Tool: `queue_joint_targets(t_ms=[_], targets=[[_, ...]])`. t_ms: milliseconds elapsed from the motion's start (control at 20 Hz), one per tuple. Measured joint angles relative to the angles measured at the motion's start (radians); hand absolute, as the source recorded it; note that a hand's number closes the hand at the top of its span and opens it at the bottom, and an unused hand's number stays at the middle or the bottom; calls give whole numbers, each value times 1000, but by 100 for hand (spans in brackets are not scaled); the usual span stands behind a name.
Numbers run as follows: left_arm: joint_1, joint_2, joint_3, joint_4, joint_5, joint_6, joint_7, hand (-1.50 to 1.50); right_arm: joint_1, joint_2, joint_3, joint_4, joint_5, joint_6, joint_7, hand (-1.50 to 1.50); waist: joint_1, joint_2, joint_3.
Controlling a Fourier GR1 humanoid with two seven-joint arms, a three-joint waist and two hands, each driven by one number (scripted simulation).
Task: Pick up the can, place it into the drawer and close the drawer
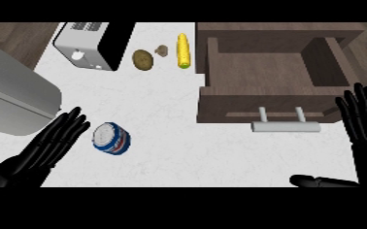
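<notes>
Left hand flat, fingers straight, just beside can on surface. Right hand relaxed, nr open drawer w/ handle.

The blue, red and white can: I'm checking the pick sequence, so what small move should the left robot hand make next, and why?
Probably shift the left robot hand slightly right and curl its fingers round the blue, red and white can. The hand is open just left of the can and holds nothing, while the dark brown wooden drawer already stands open.
</notes>
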Motion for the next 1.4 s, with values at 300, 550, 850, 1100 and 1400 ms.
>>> queue_joint_targets(t_ms=[300,550,850,1100,1400], targets=[[-12,-26,40,13,15,1,50,-150,45,13,-11,1,0,32,-38,-150,-1,0,0],[-51,-43,74,88,-1,-18,39,-150,67,23,-24,19,3,56,-76,-150,-2,1,0],[-79,-87,54,143,-67,-22,28,-150,68,26,-45,19,2,75,-73,-150,-2,1,0],[-77,-98,73,234,-105,-67,-58,-150,69,32,-64,73,9,97,-131,-150,-2,1,0],[-114,-129,73,371,-196,-70,-161,-150,93,43,-69,42,11,114,-128,-150,-3,1,0]])
